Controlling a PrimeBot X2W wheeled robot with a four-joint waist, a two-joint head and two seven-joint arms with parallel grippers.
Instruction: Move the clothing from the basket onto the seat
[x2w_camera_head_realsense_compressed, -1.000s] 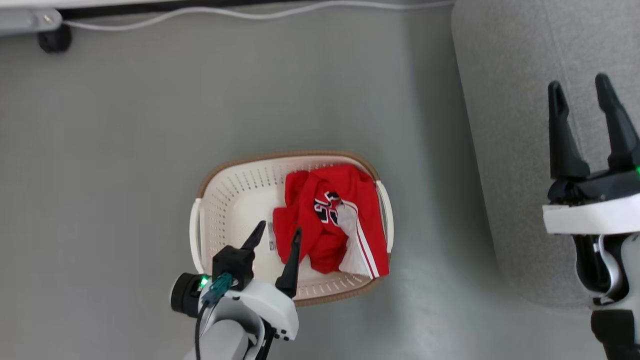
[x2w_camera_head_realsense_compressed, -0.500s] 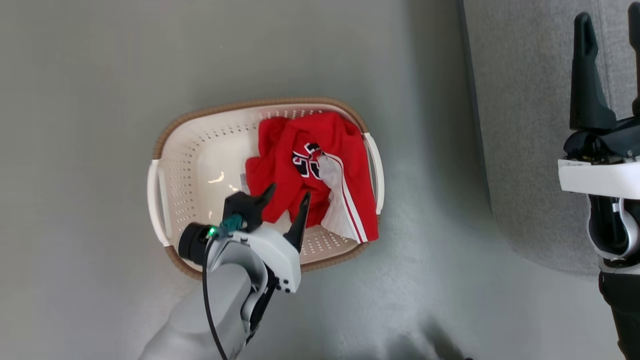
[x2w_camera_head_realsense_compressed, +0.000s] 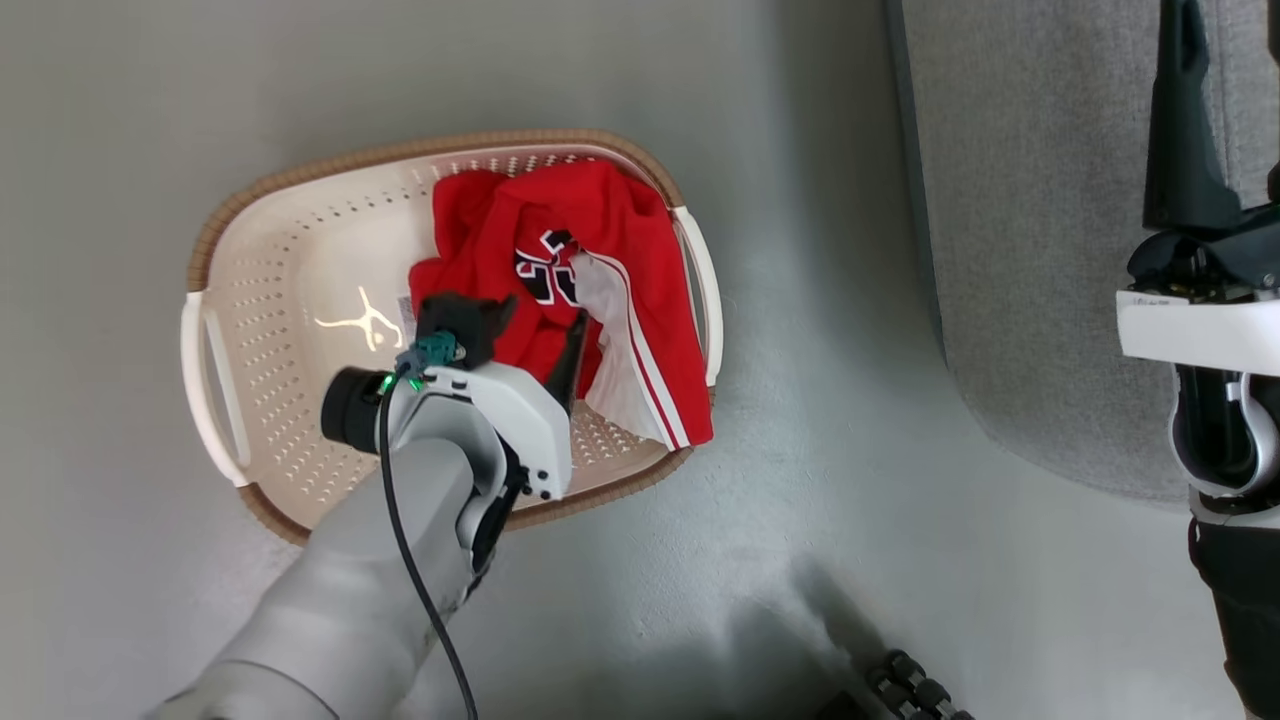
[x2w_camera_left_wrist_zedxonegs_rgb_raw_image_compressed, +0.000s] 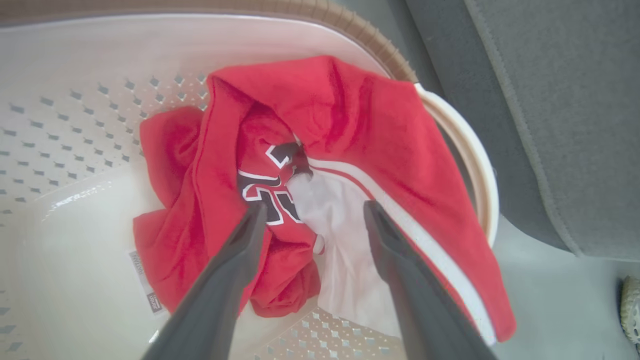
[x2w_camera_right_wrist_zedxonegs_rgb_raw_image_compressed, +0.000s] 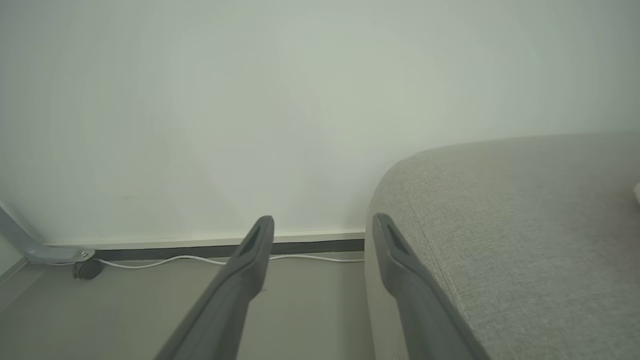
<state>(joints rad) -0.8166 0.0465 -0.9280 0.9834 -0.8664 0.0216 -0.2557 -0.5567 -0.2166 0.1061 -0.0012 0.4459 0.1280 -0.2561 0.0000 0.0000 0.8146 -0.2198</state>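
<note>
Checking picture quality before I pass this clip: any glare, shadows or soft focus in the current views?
Head view: a glare squiggle in the basket, a soft shadow on the floor near the lower edge. Left wrist view: the fingers of the left gripper look soft-edged near the lens, the clothing print crisp. Right wrist view: flat, even light, the seat weave sharp.
</note>
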